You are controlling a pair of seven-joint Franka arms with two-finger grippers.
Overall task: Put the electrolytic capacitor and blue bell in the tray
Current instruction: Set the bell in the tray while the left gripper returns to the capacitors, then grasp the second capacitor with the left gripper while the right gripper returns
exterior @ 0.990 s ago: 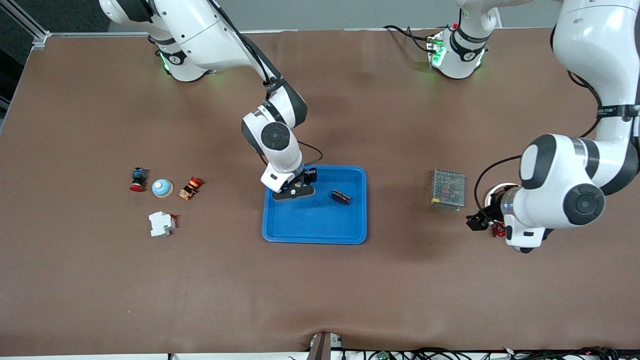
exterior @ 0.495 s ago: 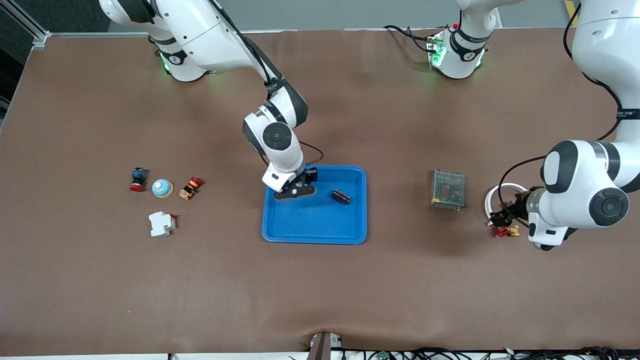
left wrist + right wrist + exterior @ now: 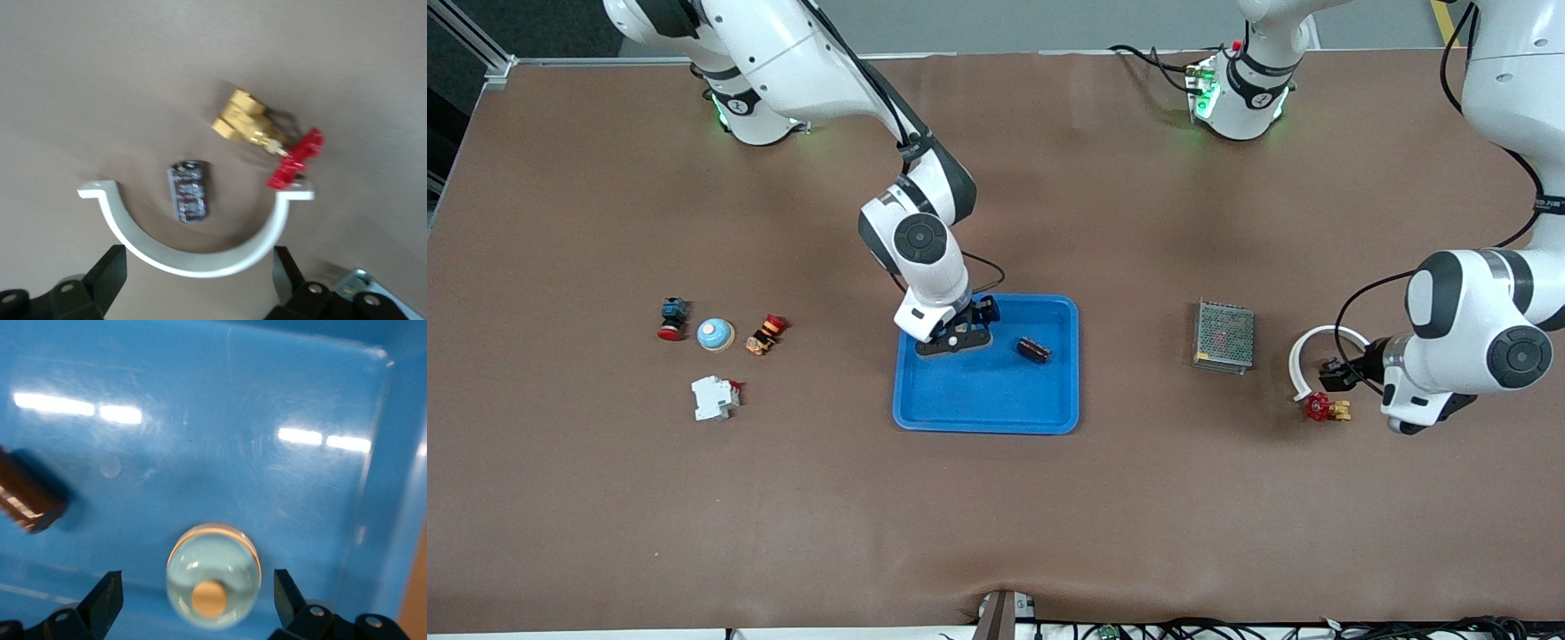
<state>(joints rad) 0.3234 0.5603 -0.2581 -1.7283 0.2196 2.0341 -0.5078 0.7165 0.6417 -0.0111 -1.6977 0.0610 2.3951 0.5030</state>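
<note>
Now the right gripper [image 3: 960, 336] hangs low over the tray [image 3: 996, 400], at the corner nearest the right arm's base. A second ago you held its jaws clenched; they now stand released. In the right wrist view the fingers [image 3: 107, 595] sit wide on either side of the bell [image 3: 213, 577], clear of it. The bell rests upright on the tray floor.

The capacitor [image 3: 1034, 349] lies on its side in the tray, where it lay before, beside the gripper toward the left arm's end.

The left gripper [image 3: 1332, 373] has drawn farther from the tray toward the left arm's end of the table. This uncovers a white half-ring [image 3: 1303, 356] and a red-handled valve [image 3: 1325, 409], both earlier partly under the arm. Its jaws are released and grasp nothing.

The mesh box [image 3: 1224, 336] stands between the tray and the half-ring, unmoved.

From the front camera you cannot see the bell in the tray: the right gripper covers it. A second bell [image 3: 716, 334] stands well away from the tray toward the right arm's end, among two red-capped buttons [image 3: 766, 333] and a white breaker [image 3: 713, 397].

The left wrist view shows a second capacitor [image 3: 189, 190] inside the half-ring's curve. It is blurred there, and the front camera does not show it.
</note>
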